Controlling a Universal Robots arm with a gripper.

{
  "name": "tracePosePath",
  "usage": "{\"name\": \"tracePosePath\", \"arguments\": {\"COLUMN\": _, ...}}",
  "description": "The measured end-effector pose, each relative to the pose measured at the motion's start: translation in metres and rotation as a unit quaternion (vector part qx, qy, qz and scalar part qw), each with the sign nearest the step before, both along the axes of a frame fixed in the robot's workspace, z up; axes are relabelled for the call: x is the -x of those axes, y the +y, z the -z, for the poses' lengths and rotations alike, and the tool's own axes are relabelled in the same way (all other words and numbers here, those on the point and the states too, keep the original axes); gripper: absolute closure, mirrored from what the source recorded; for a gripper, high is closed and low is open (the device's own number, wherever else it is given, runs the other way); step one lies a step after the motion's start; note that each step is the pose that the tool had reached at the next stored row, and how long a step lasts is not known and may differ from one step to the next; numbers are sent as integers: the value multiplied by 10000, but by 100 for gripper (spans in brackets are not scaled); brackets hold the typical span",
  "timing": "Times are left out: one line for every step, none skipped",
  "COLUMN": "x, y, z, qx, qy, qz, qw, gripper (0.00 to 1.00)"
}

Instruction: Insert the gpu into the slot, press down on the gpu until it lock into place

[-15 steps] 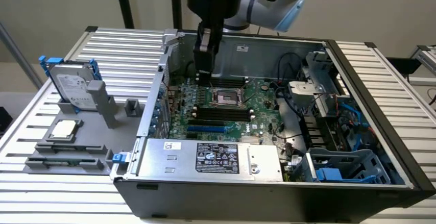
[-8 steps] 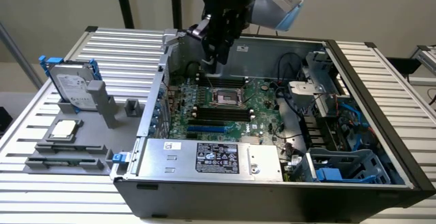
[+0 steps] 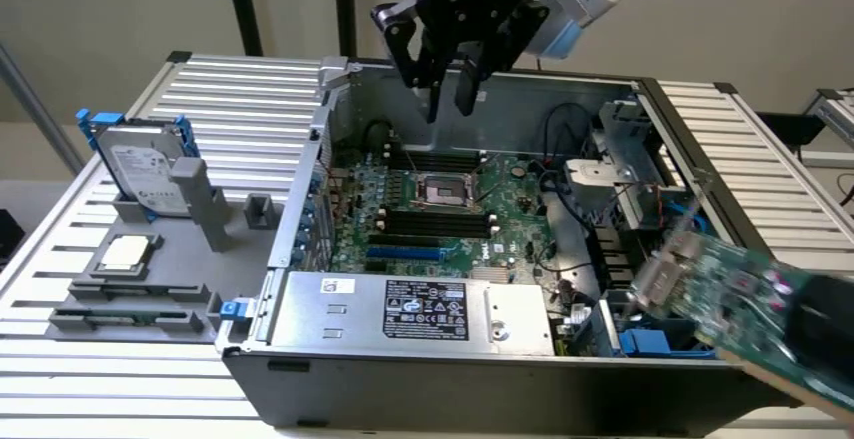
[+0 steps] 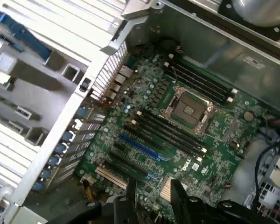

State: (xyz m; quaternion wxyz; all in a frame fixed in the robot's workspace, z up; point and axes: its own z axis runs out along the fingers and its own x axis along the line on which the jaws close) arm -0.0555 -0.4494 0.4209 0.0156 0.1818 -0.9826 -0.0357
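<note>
Nearest the camera, the gpu [image 3: 727, 284] hangs tilted and blurred by the near corner of the open computer case [image 3: 467, 384], at the exterior view's right. Its green board faces up, and I cannot tell what carries it. The case stands on the slatted worktop [image 3: 80, 379], with a silver power supply [image 3: 420, 309] along its near wall. Just past that, well apart from the gpu, the slot [image 3: 404, 256] lies unfilled on the motherboard [image 3: 454, 209], a bright-blue strip beside black ones. A grey hard drive [image 3: 140, 174] stands by the worktop's edge at the exterior view's left. Farthest back, the gripper [image 3: 450, 111] hovers above the motherboard's far edge, its fingers [image 3: 433, 99] pointing down, slightly apart and holding nothing.
</note>
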Motion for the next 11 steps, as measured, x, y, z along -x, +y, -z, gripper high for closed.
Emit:
{"name": "tracePosePath", "arguments": {"x": -24, "y": -5, "z": -26, "qx": 2, "qy": 19, "qz": 329, "qw": 9995, "gripper": 58}}
{"name": "tracePosePath", "arguments": {"x": -50, "y": -11, "z": -53, "qx": 4, "qy": 39, "qz": 677, "qw": 9977, "gripper": 58}}
{"name": "tracePosePath", "arguments": {"x": -72, "y": -16, "z": -78, "qx": 7, "qy": 57, "qz": 996, "qw": 9950, "gripper": 58}}
{"name": "tracePosePath", "arguments": {"x": -92, "y": -21, "z": -98, "qx": 9, "qy": 72, "qz": 1261, "qw": 9920, "gripper": 58}}
{"name": "tracePosePath", "arguments": {"x": -108, "y": -24, "z": -116, "qx": 11, "qy": 85, "qz": 1482, "qw": 9889, "gripper": 58}}
{"name": "tracePosePath", "arguments": {"x": -121, "y": -27, "z": -130, "qx": 12, "qy": 95, "qz": 1659, "qw": 9861, "gripper": 58}}
{"name": "tracePosePath", "arguments": {"x": -131, "y": -29, "z": -140, "qx": 13, "qy": 102, "qz": 1793, "qw": 9837, "gripper": 58}}
{"name": "tracePosePath", "arguments": {"x": -138, "y": -31, "z": -148, "qx": 14, "qy": 107, "qz": 1885, "qw": 9820, "gripper": 58}}
{"name": "tracePosePath", "arguments": {"x": -142, "y": -32, "z": -151, "qx": 14, "qy": 110, "qz": 1932, "qw": 9811, "gripper": 58}}
{"name": "tracePosePath", "arguments": {"x": -142, "y": -32, "z": -151, "qx": 14, "qy": 111, "qz": 1942, "qw": 9809, "gripper": 58}}
{"name": "tracePosePath", "arguments": {"x": -142, "y": -32, "z": -151, "qx": 14, "qy": 111, "qz": 1942, "qw": 9809, "gripper": 58}}
